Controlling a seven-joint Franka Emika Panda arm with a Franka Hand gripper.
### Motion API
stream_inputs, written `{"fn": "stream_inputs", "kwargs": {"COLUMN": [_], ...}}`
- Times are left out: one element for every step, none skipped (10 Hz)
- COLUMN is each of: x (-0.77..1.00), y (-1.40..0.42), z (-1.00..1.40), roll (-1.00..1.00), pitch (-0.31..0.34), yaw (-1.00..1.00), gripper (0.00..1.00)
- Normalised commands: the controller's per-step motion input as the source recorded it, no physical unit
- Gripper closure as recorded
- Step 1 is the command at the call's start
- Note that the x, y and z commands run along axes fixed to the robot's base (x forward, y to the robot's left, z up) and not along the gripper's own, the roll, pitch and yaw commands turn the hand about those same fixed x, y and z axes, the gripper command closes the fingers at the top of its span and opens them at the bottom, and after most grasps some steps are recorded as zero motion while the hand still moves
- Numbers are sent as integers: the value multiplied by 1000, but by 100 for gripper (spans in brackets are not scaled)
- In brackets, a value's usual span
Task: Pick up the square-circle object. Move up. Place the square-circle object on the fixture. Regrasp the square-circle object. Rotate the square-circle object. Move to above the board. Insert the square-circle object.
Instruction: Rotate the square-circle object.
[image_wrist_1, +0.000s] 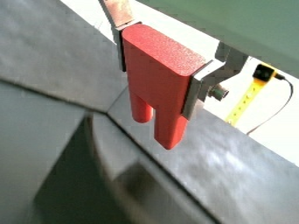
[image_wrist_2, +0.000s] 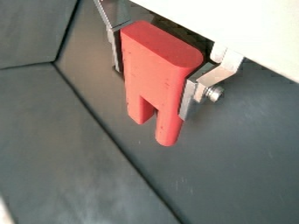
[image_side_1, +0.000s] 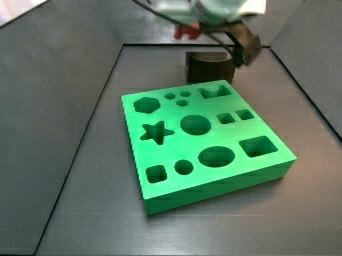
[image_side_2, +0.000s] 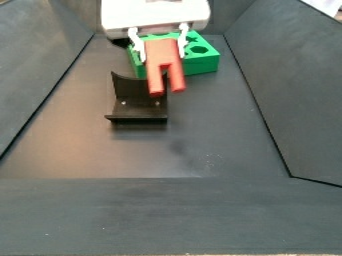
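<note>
Two fingers (image_wrist_1: 216, 80) of the gripper (image_side_2: 158, 46) clamp the red block (image_side_2: 164, 66) above the fixture (image_side_2: 136, 102), near the board (image_side_2: 198, 54)

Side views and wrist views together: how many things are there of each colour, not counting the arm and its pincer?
Red: 1, the square-circle object, held in the pincer above the fixture
Green: 1, the board
Dark grey-black: 1, the fixture
Yellow: 1, the thing outside the bin
Total: 4

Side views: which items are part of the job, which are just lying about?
Job:
- square-circle object, red, clamped in the gripper above the floor
- fixture, beside and below it
- board, green

Lying about:
- yellow cable, outside the bin, in a wrist view
</note>
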Motion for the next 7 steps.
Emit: {"fn": "stream_inputs", "kwargs": {"x": [-857,-869,-882,-891,-909,-867,-733], "y": [83,80,75,73,68,58,44], "z": [1000,1000,1000,1000,1000,919,737], "roll": [-122,-128,-132,-132,-136,-146,-150], "pitch": [-110,-107,-99,-90,-73,-61,-49], "yaw": [-41,-59,-74,-82,-94,-98,-95], "gripper": [100,100,100,100,100,100,100]}}
